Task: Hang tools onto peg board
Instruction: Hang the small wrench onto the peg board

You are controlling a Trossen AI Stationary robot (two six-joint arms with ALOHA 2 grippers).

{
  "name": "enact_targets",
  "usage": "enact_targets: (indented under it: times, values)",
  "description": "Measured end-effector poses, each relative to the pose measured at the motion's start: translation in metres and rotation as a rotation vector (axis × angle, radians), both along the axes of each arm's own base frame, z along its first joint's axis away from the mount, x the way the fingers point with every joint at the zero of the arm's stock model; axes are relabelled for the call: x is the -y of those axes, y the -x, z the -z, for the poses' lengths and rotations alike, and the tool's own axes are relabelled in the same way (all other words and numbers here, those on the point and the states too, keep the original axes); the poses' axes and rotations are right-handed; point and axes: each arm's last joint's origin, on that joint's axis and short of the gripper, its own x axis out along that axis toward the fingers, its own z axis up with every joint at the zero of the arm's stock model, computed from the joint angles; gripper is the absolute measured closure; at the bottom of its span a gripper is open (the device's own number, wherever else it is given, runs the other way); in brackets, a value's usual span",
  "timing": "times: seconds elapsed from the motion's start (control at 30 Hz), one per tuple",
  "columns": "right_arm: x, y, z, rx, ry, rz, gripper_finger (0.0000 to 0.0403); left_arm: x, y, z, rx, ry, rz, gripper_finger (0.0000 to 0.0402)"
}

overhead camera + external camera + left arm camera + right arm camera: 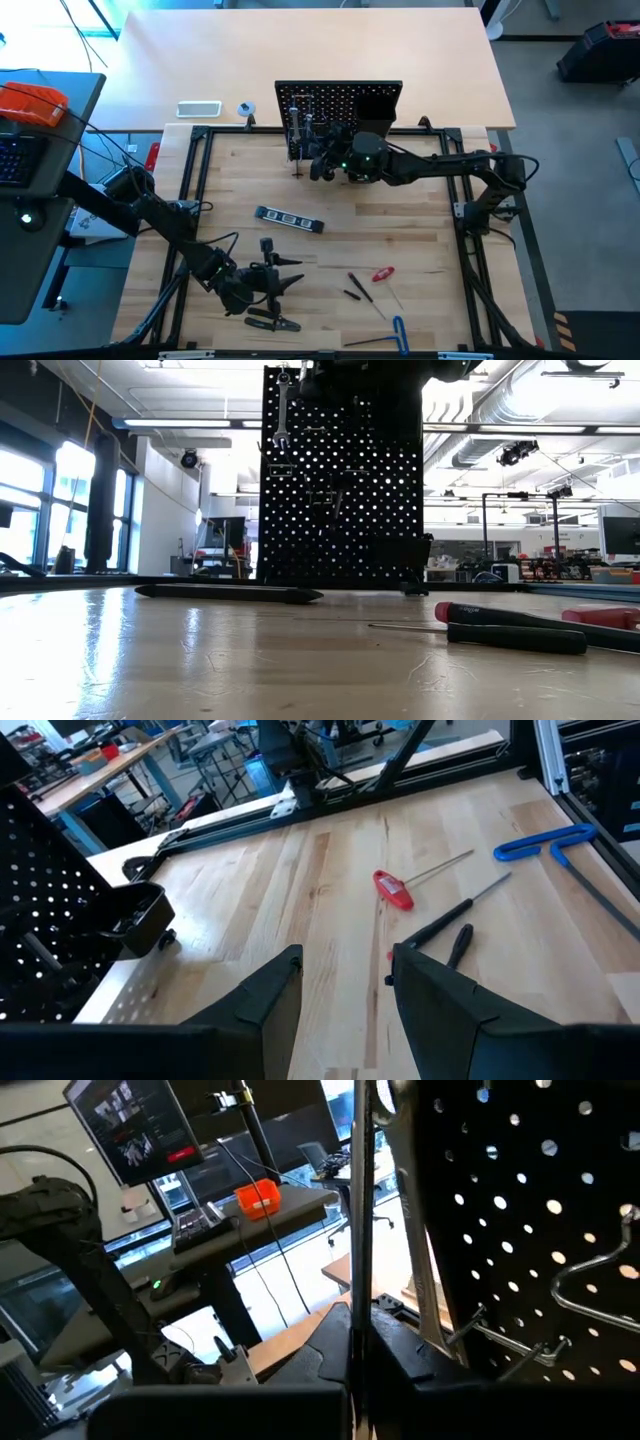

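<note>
The black peg board [340, 103] stands upright at the table's far edge and also shows in the low view [340, 480]. My right gripper [320, 162] is at its near face, up by its top left, shut on a silver wrench [283, 410]. My left gripper [290, 282] is open and empty above the near left of the table, its fingers apart in its wrist view [345, 990]. On the table lie a dark level [289, 219], a red-handled screwdriver [383, 273], black-handled drivers [358, 288], a blue-handled hex key [400, 333] and a black tool [272, 320]. My right gripper pinches the wrench between its two fingers on its flat faces [356, 1305]; its wrist view shows the wrench edge-on. The fingers come level from the table's right, along the board's face. The wrench hangs upright against the board, open-jaw end [281, 436] down, clear of the table.
Thin metal hooks [560, 1280] stick out of the board, and a black box holder [398, 550] sits low on its right. A white tray [198, 108] lies on the table to the left of the board. A black frame [200, 180] borders the work area.
</note>
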Motion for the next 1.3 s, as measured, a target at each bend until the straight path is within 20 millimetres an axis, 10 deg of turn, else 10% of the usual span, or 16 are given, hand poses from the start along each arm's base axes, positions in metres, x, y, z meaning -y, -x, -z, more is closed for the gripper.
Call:
enact_targets:
  times: [0.97,1.3]
  values:
    - [0.013,0.003,0.002,-0.001,-0.042,0.057,0.0397,0.000,0.000,-0.001,0.011,0.009,0.000,0.0255]
    - [0.014,0.003,0.002,0.006,-0.058,0.088,0.0342,0.000,0.000,-0.001,0.011,0.009,0.001,0.0255]
